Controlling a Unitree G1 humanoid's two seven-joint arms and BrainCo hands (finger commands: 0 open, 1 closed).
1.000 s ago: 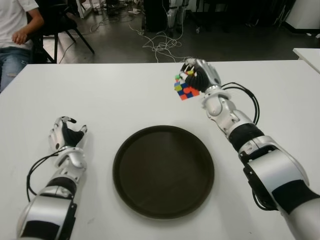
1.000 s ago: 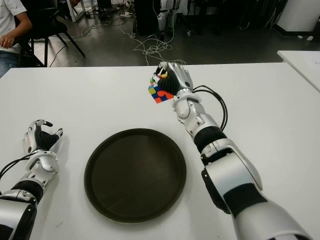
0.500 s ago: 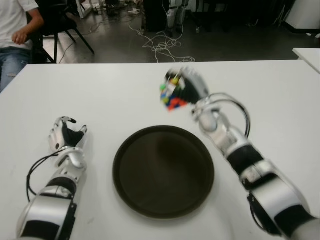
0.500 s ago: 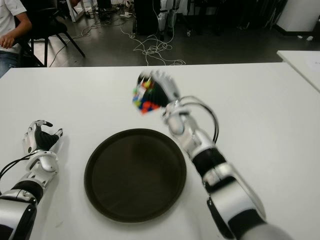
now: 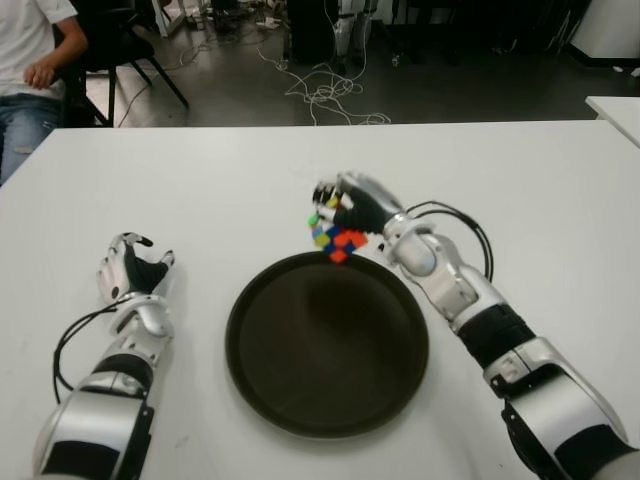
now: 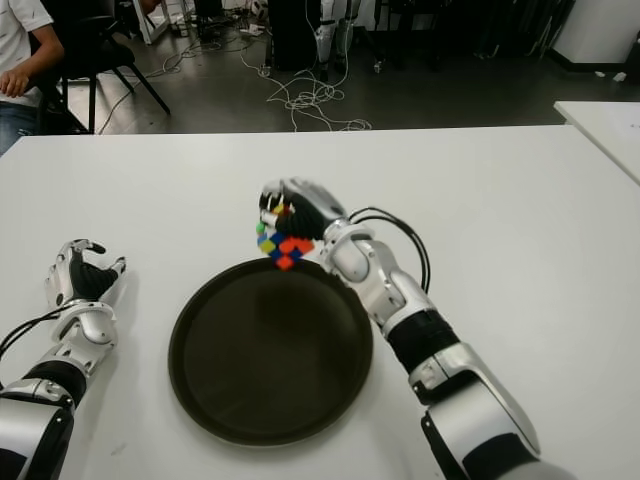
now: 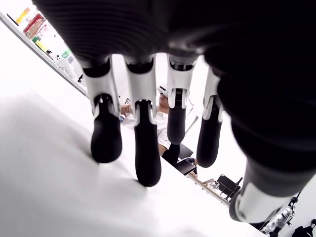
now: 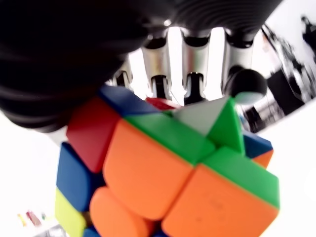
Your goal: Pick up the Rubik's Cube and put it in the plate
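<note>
My right hand (image 5: 345, 212) is shut on the Rubik's Cube (image 5: 334, 236), a multicoloured cube with orange, blue, green and yellow tiles. It hangs in the air over the far rim of the round dark brown plate (image 5: 327, 400), which lies on the white table (image 5: 220, 190) in front of me. In the right wrist view the cube (image 8: 163, 177) fills the picture, with the fingers (image 8: 195, 84) curled behind it. My left hand (image 5: 132, 272) shows at the left, apart from the plate, fingers relaxed and holding nothing.
A person in a white shirt and jeans (image 5: 30, 60) sits at the far left beyond the table. Cables (image 5: 320, 90) lie on the floor behind. Another white table's corner (image 5: 615, 105) shows at the far right.
My right hand has carried the cube from the far middle of the table toward me and left, down to just above the plate's far rim. The left hand has not moved.
</note>
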